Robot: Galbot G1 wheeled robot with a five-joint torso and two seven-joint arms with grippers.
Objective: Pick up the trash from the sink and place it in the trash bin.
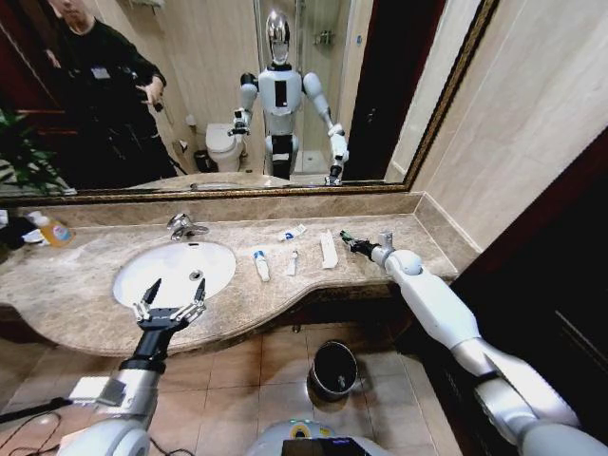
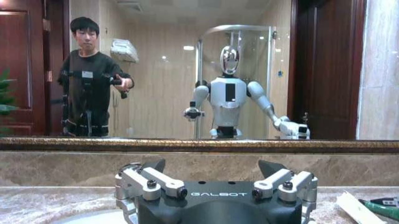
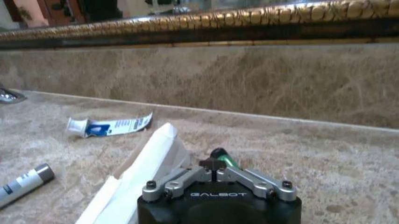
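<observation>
The right gripper (image 1: 353, 246) sits low on the counter (image 1: 85, 313) at the right end of the row of trash, its fingers closed just short of the green tube (image 3: 222, 158), whose end pokes out past the fingertips in the right wrist view. Just beside it lies the flat white packet (image 1: 328, 249); further toward the sink (image 1: 171, 271) lie two small white tubes (image 1: 261, 265) and a flattened blue-and-white tube (image 1: 292, 233) near the wall. All of it rests on the counter, none in the basin.

The left gripper (image 1: 169, 306) hovers over the sink's front rim, fingers spread wide and holding nothing.

The step in hand looks like the first grasp. The bin (image 1: 333, 369) stands on the floor below the counter edge, so the next move calls for opening the fingers, taking hold of the tube, lifting it clear, swinging back and down over the bin's mouth, then letting go
</observation>
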